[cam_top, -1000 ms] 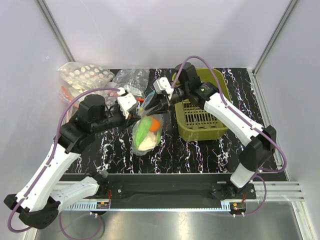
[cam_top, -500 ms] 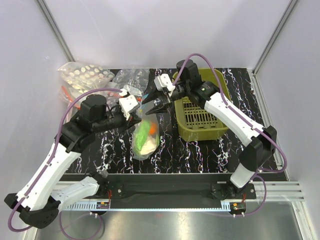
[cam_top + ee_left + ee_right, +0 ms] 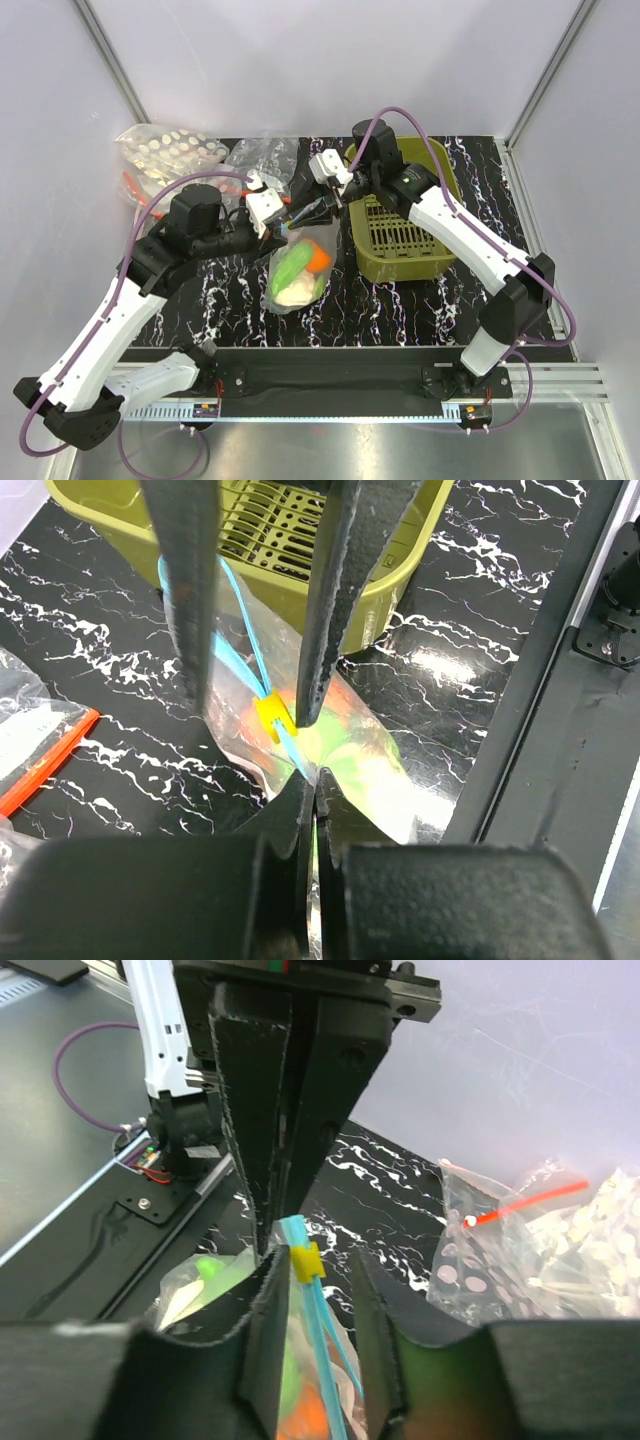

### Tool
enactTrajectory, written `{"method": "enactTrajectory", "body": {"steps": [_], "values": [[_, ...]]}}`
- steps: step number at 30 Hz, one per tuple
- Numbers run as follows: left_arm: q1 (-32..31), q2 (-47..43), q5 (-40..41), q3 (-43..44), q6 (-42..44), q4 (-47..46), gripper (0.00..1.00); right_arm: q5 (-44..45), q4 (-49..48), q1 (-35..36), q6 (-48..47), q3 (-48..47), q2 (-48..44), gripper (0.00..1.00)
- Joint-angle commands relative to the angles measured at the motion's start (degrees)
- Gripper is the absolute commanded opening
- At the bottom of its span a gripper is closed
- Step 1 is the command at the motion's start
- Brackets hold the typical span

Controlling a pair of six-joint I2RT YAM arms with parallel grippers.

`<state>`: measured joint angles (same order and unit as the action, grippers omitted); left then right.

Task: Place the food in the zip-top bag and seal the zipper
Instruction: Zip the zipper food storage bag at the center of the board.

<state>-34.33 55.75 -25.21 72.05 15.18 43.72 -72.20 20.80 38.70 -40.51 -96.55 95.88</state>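
Observation:
The zip-top bag point(image 3: 298, 272) hangs between my two grippers above the table. It holds the food: a round orange piece point(image 3: 316, 257), green pieces point(image 3: 288, 268) and a pale cream piece point(image 3: 293, 292). My left gripper point(image 3: 288, 218) is shut on the bag's top corner, as the left wrist view point(image 3: 315, 780) shows. My right gripper point(image 3: 318, 208) is open. Its fingers point(image 3: 265, 1340) stand on either side of the teal-blue zipper point(image 3: 325, 1360), just behind the yellow slider point(image 3: 305, 1260). The slider point(image 3: 270, 715) sits close to my left gripper's tips.
An olive-green slatted basket point(image 3: 440, 175) stands right of the bag, under the right arm. A clear bag of white round pieces point(image 3: 170, 150) and a clear bag with a red-orange strip point(image 3: 255, 160) lie at the back left.
My left gripper has barely moved, still holding the bag. My right gripper's fingers came around the zipper near the slider. The bag has shifted slightly.

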Motion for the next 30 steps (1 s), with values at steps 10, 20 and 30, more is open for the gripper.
{"method": "enactTrajectory", "body": {"steps": [10,20,30], "values": [[0.0,0.2,-0.5,4.7,1.3,-3.6,0.0,-2.2,-0.1,0.9,-0.7,-1.5,-2.7,0.36],[0.1,0.5,-1.1,5.3,2.6,-2.5,0.0,-2.7,-0.6,0.9,-0.3,-1.9,-2.1,0.36],[-0.7,1.6,-2.5,6.2,3.7,-1.2,0.0,-2.5,-0.7,1.4,-0.3,-1.6,-1.8,0.48]]}}
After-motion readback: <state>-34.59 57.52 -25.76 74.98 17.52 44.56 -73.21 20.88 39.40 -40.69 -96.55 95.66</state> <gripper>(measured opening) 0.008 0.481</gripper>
